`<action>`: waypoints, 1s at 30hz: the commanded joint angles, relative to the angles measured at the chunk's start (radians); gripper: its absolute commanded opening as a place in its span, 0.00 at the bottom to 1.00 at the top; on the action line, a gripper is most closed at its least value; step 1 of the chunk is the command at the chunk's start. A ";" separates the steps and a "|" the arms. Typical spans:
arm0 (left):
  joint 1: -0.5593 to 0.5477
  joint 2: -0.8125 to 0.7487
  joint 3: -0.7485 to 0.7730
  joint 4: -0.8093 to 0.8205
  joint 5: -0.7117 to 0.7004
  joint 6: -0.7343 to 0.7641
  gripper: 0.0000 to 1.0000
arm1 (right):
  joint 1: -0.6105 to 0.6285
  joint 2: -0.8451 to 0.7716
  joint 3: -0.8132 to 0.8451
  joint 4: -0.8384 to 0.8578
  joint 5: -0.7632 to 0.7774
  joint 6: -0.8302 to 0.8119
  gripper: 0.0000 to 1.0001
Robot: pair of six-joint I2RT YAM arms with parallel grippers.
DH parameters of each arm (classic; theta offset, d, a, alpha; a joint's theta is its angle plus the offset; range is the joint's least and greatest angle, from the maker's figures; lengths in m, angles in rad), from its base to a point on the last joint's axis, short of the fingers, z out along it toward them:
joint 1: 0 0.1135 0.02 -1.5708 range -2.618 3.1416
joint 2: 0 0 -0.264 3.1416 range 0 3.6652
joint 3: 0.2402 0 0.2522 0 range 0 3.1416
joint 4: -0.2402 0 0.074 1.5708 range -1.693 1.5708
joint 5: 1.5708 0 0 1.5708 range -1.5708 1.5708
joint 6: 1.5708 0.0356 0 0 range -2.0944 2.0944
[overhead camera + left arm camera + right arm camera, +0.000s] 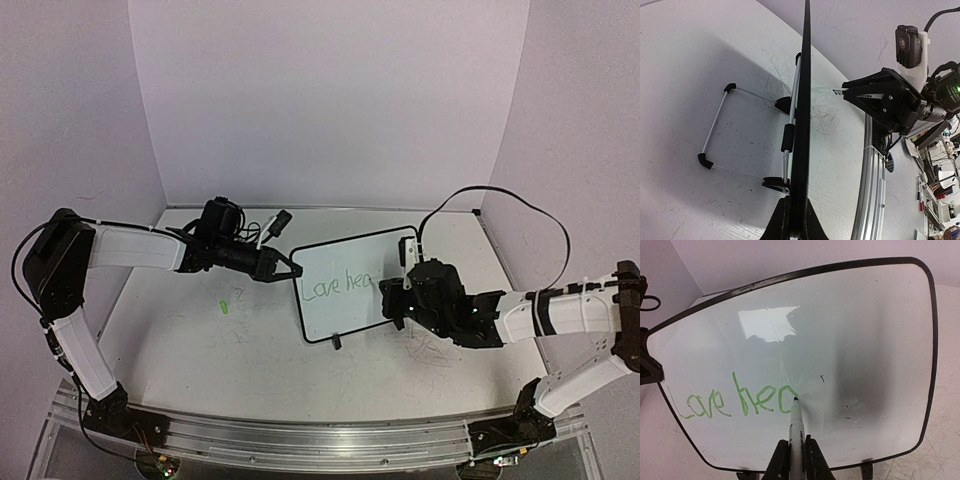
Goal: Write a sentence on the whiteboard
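Note:
The whiteboard point(345, 300) stands tilted at mid-table, black-framed, with green letters point(338, 286) reading "Love hea". My left gripper point(287, 270) is shut on its left edge. In the left wrist view the board's black edge point(803, 100) runs up from between my left gripper's point(795, 199) fingers. My right gripper point(392, 298) is shut on a white marker point(798, 427). In the right wrist view my right gripper point(795, 438) holds the marker with its tip touching the whiteboard point(855, 340) at the end of the last green letter point(785, 399).
Behind the board, its wire stand point(715, 127) rests on the scribbled white tabletop point(200, 350). A green mark point(226, 305) lies on the table to the left. An aluminium rail point(300, 440) runs along the near edge. Walls enclose the back and sides.

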 commanded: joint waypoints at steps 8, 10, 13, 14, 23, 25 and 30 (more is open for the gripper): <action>-0.003 -0.034 0.032 -0.035 0.028 0.003 0.00 | -0.006 0.022 0.057 0.023 0.030 -0.021 0.00; -0.003 -0.035 0.032 -0.034 0.028 0.003 0.00 | -0.006 0.019 0.047 0.018 0.021 -0.014 0.00; -0.003 -0.034 0.032 -0.035 0.027 0.003 0.00 | -0.004 0.010 0.023 0.012 0.009 -0.003 0.00; -0.003 -0.034 0.032 -0.035 0.027 0.003 0.00 | -0.004 0.007 0.013 0.011 0.005 0.003 0.00; -0.003 -0.029 0.033 -0.035 0.024 0.005 0.00 | 0.009 -0.015 -0.047 0.001 -0.003 0.039 0.00; -0.003 -0.028 0.032 -0.034 0.025 0.003 0.00 | 0.009 -0.032 -0.055 -0.003 0.016 0.044 0.00; -0.003 -0.025 0.034 -0.034 0.028 0.003 0.00 | 0.007 -0.089 -0.036 -0.006 0.042 0.029 0.00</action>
